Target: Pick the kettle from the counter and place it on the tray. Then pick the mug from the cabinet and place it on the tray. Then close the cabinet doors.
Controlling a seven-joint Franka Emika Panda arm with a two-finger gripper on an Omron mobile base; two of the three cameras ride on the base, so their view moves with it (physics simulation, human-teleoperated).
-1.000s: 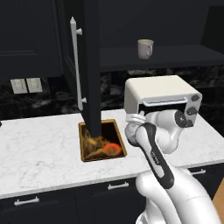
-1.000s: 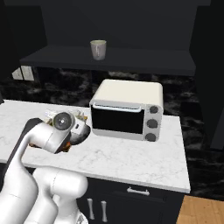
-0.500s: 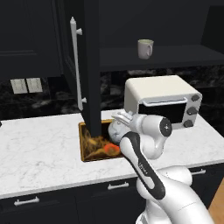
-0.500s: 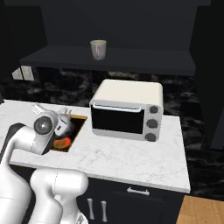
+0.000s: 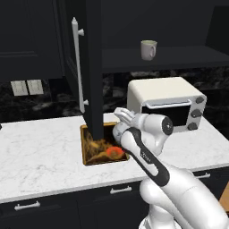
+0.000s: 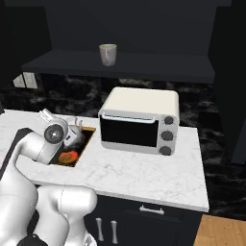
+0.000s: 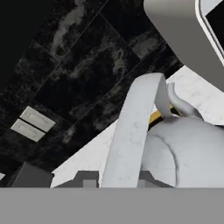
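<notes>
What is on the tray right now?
Over the tray, the kettle hangs by its handle in the end effector. Whether its base touches the tray is hidden. The tray's far end sits behind the cabinet door.

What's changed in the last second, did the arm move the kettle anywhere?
The gripper, closed on the kettle handle, shifted slightly leftward above the tray; the kettle is not released yet. The mug on the cabinet shelf, the open cabinet door and the counter stayed as they were.
</notes>
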